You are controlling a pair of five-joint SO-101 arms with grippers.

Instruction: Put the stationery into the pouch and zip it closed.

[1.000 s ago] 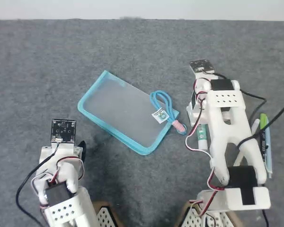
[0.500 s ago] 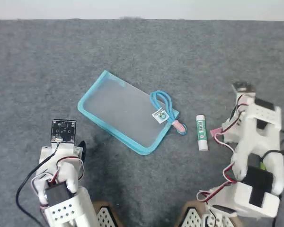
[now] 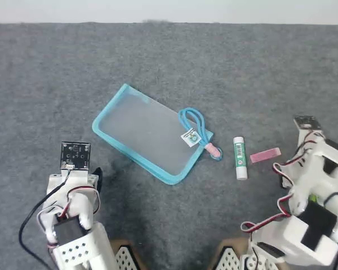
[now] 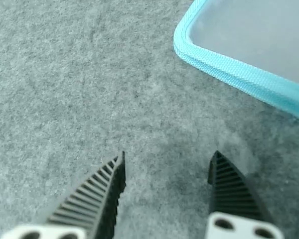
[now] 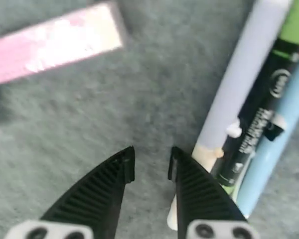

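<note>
A clear pouch (image 3: pixel 149 134) with a turquoise border and a blue zipper loop (image 3: pixel 192 122) lies flat mid-table. To its right lie a white glue stick (image 3: pixel 239 158) and a pink eraser (image 3: pixel 265 155). My right arm (image 3: pixel 314 185) stands over the pens at the right edge. In the right wrist view, my right gripper (image 5: pixel 151 155) is narrowly open and holds nothing. It hovers beside a white pen (image 5: pixel 239 94), a black-and-green marker (image 5: pixel 269 99) and a light blue pen (image 5: pixel 284 139), with the eraser (image 5: pixel 55 42) farther off. My left gripper (image 4: pixel 168 160) is open over bare mat, short of the pouch's edge (image 4: pixel 229 72).
Grey felt mat (image 3: pixel 73 73) covers the table. The left arm (image 3: pixel 73 219) sits at the near left corner. A pale wall runs along the far edge.
My right arm has swung from over the glue stick to the right edge. That uncovered the glue stick and eraser, and the arm now covers the pens. The left arm stayed still.
</note>
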